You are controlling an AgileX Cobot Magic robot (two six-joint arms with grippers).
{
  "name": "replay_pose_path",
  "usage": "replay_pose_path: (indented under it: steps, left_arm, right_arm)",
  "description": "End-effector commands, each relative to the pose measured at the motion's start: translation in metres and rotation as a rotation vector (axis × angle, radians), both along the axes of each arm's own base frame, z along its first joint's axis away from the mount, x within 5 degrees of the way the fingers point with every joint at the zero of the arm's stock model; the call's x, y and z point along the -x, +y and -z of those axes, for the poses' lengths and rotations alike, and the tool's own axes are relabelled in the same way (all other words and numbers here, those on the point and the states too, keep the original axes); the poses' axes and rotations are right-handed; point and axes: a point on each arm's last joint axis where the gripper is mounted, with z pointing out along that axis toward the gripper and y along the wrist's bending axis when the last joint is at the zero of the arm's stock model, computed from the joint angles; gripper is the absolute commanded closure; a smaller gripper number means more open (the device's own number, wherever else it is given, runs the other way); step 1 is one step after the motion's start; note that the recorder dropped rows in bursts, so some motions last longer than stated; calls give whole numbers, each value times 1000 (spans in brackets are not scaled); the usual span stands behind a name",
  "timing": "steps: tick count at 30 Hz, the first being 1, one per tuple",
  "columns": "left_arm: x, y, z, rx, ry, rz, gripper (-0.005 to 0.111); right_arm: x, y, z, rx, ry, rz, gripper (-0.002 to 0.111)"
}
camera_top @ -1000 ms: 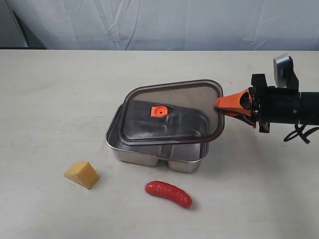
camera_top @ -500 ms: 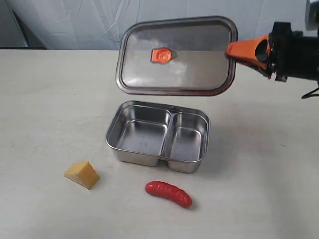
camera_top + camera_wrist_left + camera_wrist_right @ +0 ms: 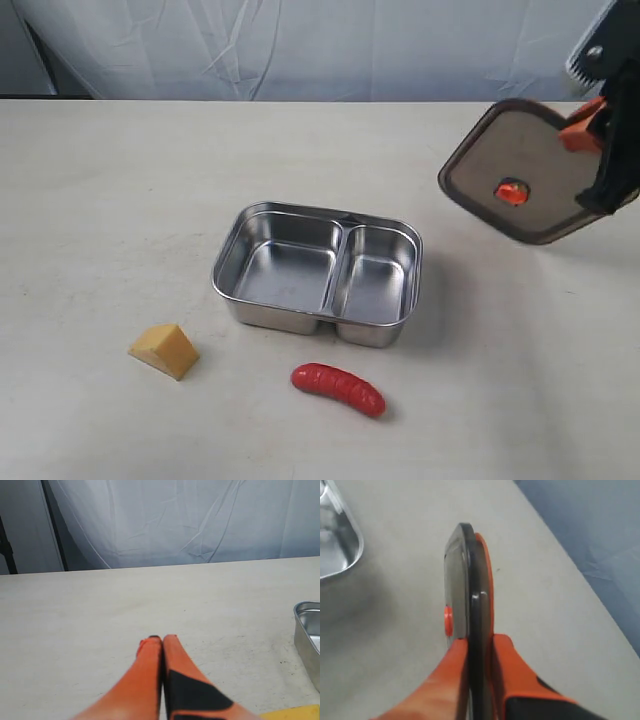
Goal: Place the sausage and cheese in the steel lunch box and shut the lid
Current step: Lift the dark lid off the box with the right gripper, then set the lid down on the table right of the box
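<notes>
Pale beige surface [image 3: 120,180], faintly speckled, fills frame; creased white fabric backdrop [image 3: 300,45] hangs along far edge; dark upright pole [image 3: 54,530] stands against backdrop.

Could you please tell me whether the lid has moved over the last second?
Yes. The lid was held above the steel lunch box; it now hangs tilted to the box's right, pinched by the right tool.

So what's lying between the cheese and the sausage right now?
Nothing: in the exterior view only bare table runs from the cheese to the sausage. The steel lunch box sits farther back, not in that stretch.
</notes>
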Motion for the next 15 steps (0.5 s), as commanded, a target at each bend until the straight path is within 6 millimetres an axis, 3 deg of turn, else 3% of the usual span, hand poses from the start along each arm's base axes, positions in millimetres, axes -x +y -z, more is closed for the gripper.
replay_pose_path:
  steps: [1,8,15]
  left_arm:
    - [0,0,0,-4,-6,-1,106]
    - [0,0,0,-4,-6,-1,106]
    - [0,0,0,-4,-6,-1,106]
  right_arm:
    - [20,17,16,215,81,-58,109]
    - [54,39,45,250,275,-92,109]
    - [81,43,67,274,440,-77,109]
